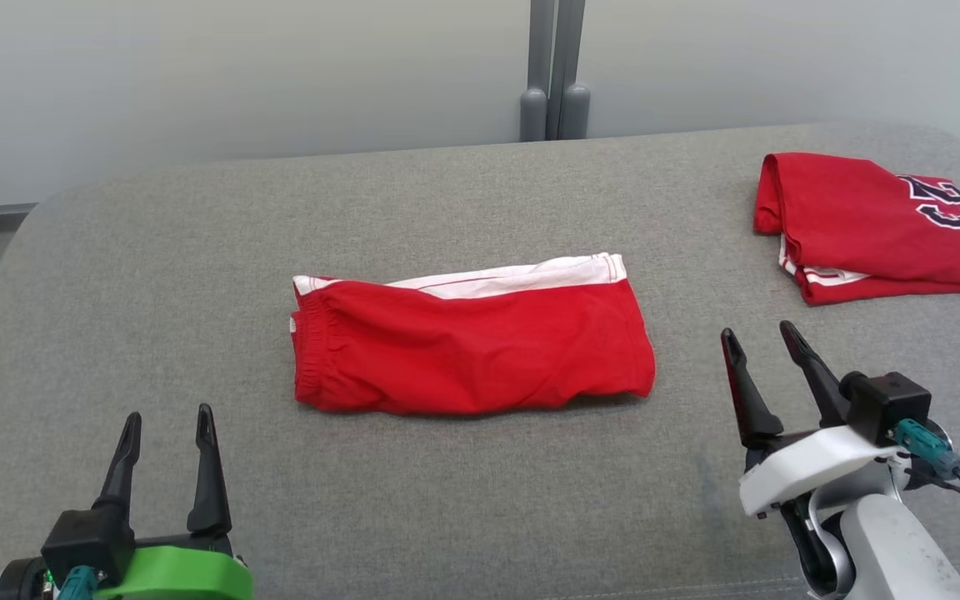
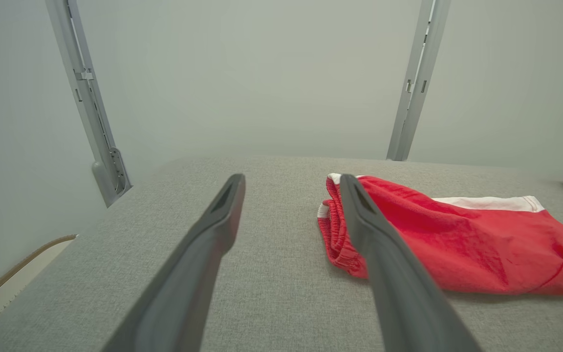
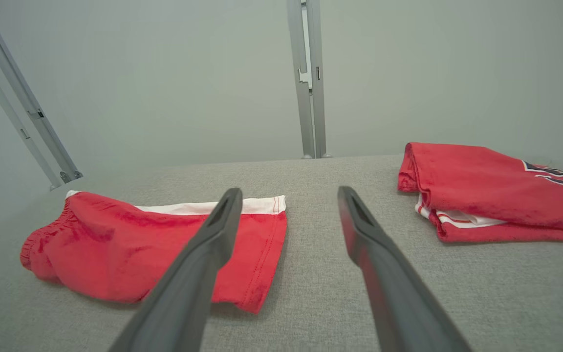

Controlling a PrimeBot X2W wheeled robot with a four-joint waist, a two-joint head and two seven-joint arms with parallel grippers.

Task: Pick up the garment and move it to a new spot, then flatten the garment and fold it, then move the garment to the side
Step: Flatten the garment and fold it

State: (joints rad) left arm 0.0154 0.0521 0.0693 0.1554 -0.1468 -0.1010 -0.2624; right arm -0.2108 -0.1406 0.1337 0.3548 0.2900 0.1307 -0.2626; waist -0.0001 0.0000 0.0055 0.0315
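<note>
While both pairs of long, dark, tapered fingers stand spread wide with nothing between them, the garment (image 1: 472, 346) lies between the two grippers, touched by neither. It is a pair of red shorts folded into a rough rectangle, the thin cloth softly creased, with a white band along its far edge. Its gathered, puckered elastic waistband lies ahead and to the right of the left gripper (image 1: 168, 414). The stitched hem end lies ahead and to the left of the right gripper (image 1: 757, 331). Ahead and to the right of the right gripper's open jaws, well apart from the garment, rests a folded red jersey (image 1: 863, 225) with dark, white-edged lettering and white trim. Everything sits on a grey padded surface (image 1: 480, 508) of coarse woven fabric with rounded corners.
</note>
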